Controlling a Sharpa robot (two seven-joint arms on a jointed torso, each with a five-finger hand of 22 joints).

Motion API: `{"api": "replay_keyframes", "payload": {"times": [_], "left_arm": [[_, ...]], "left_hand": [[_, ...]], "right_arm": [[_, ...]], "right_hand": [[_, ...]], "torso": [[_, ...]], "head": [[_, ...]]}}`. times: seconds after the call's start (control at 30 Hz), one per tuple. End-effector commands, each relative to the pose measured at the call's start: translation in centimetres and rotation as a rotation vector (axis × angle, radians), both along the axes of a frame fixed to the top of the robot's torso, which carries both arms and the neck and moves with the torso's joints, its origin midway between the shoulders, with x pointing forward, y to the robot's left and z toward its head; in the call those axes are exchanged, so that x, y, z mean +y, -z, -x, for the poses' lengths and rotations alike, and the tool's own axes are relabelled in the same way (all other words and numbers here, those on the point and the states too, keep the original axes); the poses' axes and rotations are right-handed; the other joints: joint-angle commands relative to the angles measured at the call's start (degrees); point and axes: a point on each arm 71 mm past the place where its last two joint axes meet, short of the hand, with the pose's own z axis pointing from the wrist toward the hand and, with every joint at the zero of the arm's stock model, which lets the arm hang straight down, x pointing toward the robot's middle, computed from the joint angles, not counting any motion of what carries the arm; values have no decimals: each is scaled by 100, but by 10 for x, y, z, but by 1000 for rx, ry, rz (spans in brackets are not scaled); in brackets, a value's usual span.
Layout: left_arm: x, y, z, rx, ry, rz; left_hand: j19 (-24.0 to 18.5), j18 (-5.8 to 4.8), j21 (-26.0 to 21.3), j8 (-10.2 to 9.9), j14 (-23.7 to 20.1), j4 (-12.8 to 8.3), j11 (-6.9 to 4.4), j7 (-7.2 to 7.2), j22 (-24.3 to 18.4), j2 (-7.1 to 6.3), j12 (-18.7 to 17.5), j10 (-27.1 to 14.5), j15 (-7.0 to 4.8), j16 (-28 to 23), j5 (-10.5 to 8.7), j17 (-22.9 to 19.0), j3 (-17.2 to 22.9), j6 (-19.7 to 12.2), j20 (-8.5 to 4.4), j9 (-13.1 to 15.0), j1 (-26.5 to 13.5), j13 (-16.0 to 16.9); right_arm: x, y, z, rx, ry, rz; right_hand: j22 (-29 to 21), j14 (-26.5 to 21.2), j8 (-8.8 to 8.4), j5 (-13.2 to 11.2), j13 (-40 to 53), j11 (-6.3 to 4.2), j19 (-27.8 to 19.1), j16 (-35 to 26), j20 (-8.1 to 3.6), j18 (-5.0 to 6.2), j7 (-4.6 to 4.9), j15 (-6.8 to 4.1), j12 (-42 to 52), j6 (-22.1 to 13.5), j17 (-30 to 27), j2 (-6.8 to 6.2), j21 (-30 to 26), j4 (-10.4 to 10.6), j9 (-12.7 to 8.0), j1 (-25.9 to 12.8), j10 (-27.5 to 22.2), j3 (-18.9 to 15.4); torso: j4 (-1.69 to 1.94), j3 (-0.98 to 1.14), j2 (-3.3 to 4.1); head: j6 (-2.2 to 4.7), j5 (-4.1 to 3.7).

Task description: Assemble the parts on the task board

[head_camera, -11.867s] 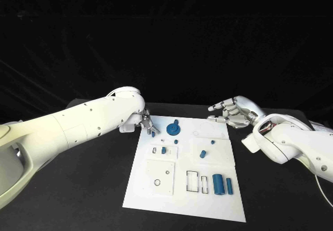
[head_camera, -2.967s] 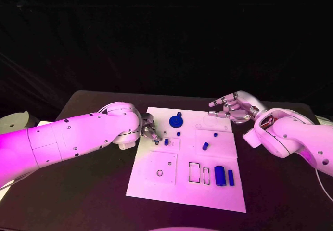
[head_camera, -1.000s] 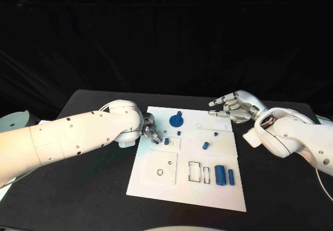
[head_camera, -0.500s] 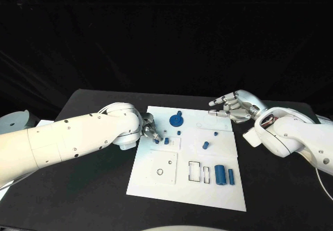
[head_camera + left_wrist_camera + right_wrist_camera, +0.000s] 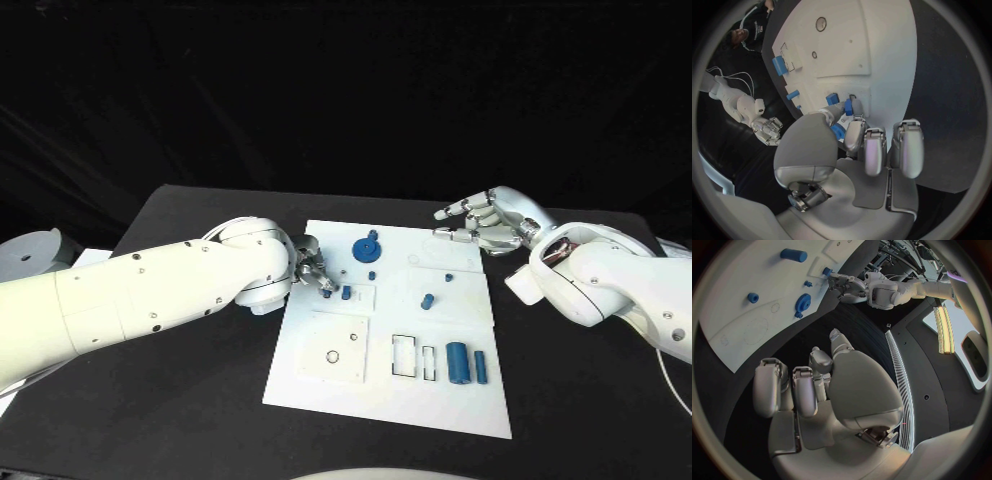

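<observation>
small blue peg (image 5: 326,294) at task board's (image 5: 433,400) left edge, by an upright twin | light, stiff, slick: you pinch it mid-shaft | left hand (image 5: 312,272) pinches it | right hand (image 5: 483,226) hovers over bench (image 5: 188,400), loosely curled, holding nothing

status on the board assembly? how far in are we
Early. Possibly done: a blue gear and small blue pegs stand on the task board, though I can't confirm they're seated. In hand: the left hand pinches a small blue part at the board's left edge. Left: two blue bars lie loose beside empty rectangular slots. The right hand hovers, holding nothing.
</observation>
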Motion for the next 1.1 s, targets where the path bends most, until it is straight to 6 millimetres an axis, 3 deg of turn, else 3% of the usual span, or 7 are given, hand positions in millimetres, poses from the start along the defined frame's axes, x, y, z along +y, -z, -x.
{"api": "replay_keyframes", "payload": {"times": [0.03, 0.4, 0.63, 1.1], "left_arm": [[1, 1, 0, 0, 3, -24], [1, 3, 0, -3, 49, -112], [0, 4, 1, 11, 68, -135], [0, 5, 2, 36, 85, -160]], "left_hand": [[465, -43, 33, 15, 594, -232, -7, -37, 1229, 146, 3, 41, -9, 18, 37, 1510, 263, 10, -37, 4, 186, 4], [458, -39, 19, 14, 594, -276, -2, -32, 1216, 86, 3, 43, -8, 18, -19, 1510, 270, 0, -36, 4, 192, 6], [452, -35, 5, 7, 594, -287, 5, -25, 1204, 82, -16, 35, -2, 18, -176, 1510, 279, -1, -31, -3, 183, -10], [452, -35, 5, 6, 594, -284, 6, -25, 1203, 87, -15, 36, -1, 18, -191, 1510, 281, 0, -31, -4, 179, -9]], "right_arm": [[1, 0, 1, -1, -14, 8], [2, 1, 0, -1, -16, 8], [2, 1, 0, 0, -17, 8], [2, 1, 0, 0, -17, 8]], "right_hand": [[-3, 461, -3, 22, -2, -7, -23, -35, -12, 83, -13, -44, 12, 37, 956, -10, -31, 6, 4, -48, -22, -30], [-3, 461, -3, 22, -2, -7, -23, -35, -12, 83, -13, -44, 12, 37, 956, -10, -31, 6, 4, -48, -22, -30], [-3, 461, -3, 22, -2, -7, -23, -35, -12, 83, -13, -44, 12, 37, 956, -10, -31, 6, 4, -48, -22, -30], [-3, 461, -3, 22, -2, -7, -23, -35, -12, 83, -13, -44, 12, 37, 956, -10, -31, 6, 4, -48, -22, -30]], "torso": [[1, -1, 4], [-7, -3, 1], [3, -3, 0], [1, -5, 4]], "head": [[-6, -1], [-14, 6], [-25, -1], [-29, 17]]}}
